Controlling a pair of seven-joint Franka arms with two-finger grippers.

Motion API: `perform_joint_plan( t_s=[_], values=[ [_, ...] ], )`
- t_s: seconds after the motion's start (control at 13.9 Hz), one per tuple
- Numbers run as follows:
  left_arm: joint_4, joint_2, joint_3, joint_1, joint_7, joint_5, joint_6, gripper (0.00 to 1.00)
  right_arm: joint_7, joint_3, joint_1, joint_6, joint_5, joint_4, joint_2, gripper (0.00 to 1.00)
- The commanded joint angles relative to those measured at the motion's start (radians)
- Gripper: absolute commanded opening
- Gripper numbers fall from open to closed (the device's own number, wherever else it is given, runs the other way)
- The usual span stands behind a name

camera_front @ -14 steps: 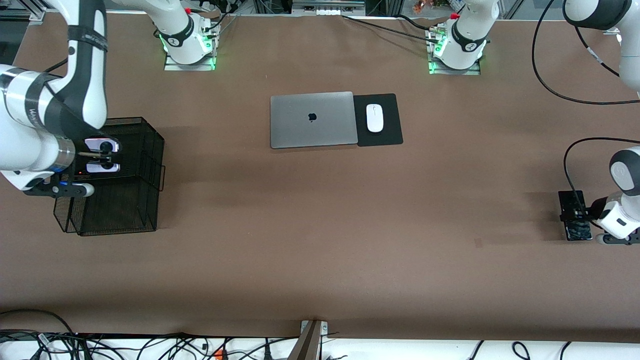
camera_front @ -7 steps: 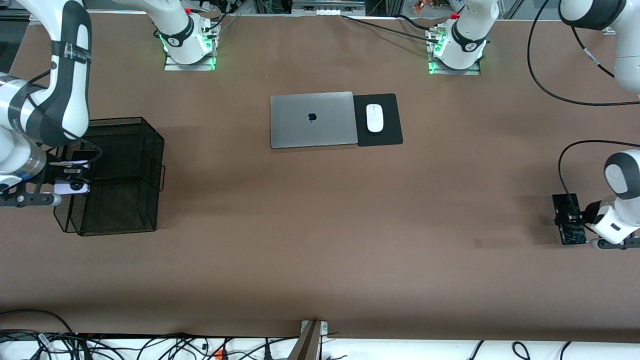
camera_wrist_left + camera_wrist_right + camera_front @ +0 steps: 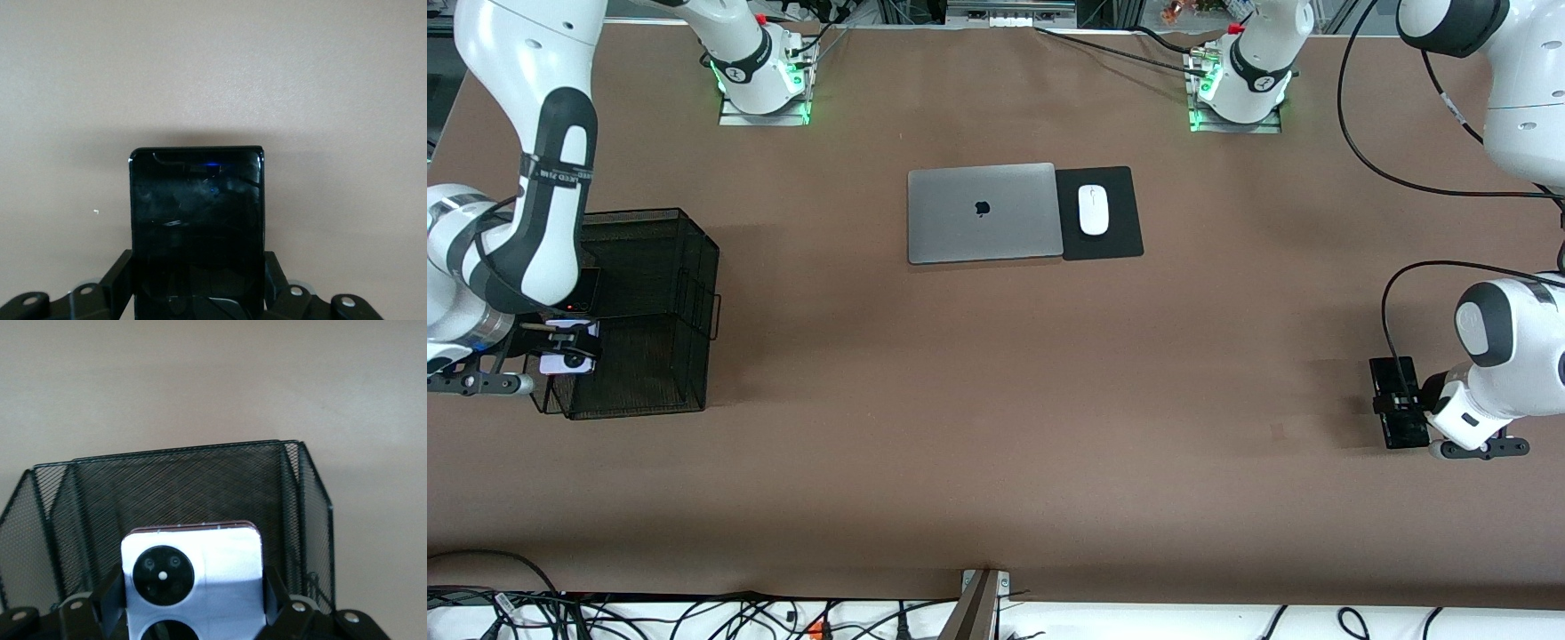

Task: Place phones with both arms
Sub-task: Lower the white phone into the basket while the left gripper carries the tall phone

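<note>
I see a bench (image 3: 996,427) covered in matte brown sheeting, smooth and flat, with loose black cables (image 3: 694,613) strewn along the edge nearest the front camera. Near the middle lies a closed silver laptop (image 3: 983,212), brushed metal, and touching its side toward the left arm's end is a black mouse pad (image 3: 1116,213) carrying a glossy white mouse (image 3: 1093,210).

At the right arm's end stands a black wire-mesh basket (image 3: 667,356), boxy with partitions. My right hand (image 3: 560,351) is over the basket's camera-side compartment, clamped on the lilac-white phone (image 3: 200,567), a small rounded square with black camera circles. In the wrist view the mesh walls rise just past the phone.

At the left arm's end my left hand (image 3: 1405,404) is closed tight on the long black phone (image 3: 197,227), a glossy slab with faint smudges, over bare bench.
</note>
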Motion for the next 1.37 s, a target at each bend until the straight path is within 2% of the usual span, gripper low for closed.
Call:
perform_joint_plan(
  t_s=[0.0,0.22,0.65,0.87,1.08,1.3],
  values=[
    [0.022,-0.012,0.007,-0.042,-0.038,-0.009,-0.026,0.27,-0.029,0.061,-0.082,-0.015,0.022,0.066,0.013,0.00],
    [0.022,-0.015,0.007,-0.087,-0.095,-0.013,-0.035,0.26,-0.026,0.139,-0.147,-0.008,0.022,0.074,0.021,0.00],
    [0.018,-0.051,0.004,-0.235,-0.360,-0.009,-0.152,0.26,-0.028,0.147,-0.170,-0.002,0.025,0.074,0.062,0.00],
    [0.019,-0.052,0.004,-0.331,-0.542,-0.012,-0.158,0.26,-0.031,0.153,-0.205,-0.007,0.025,0.072,0.078,0.00],
    [0.021,-0.052,0.004,-0.415,-0.684,-0.016,-0.169,0.26,-0.029,0.211,-0.251,-0.002,0.023,0.074,0.078,0.00],
    [0.024,-0.051,0.006,-0.522,-0.851,-0.009,-0.178,0.26,-0.025,0.224,-0.256,-0.002,0.023,0.074,0.078,0.00]
  ],
)
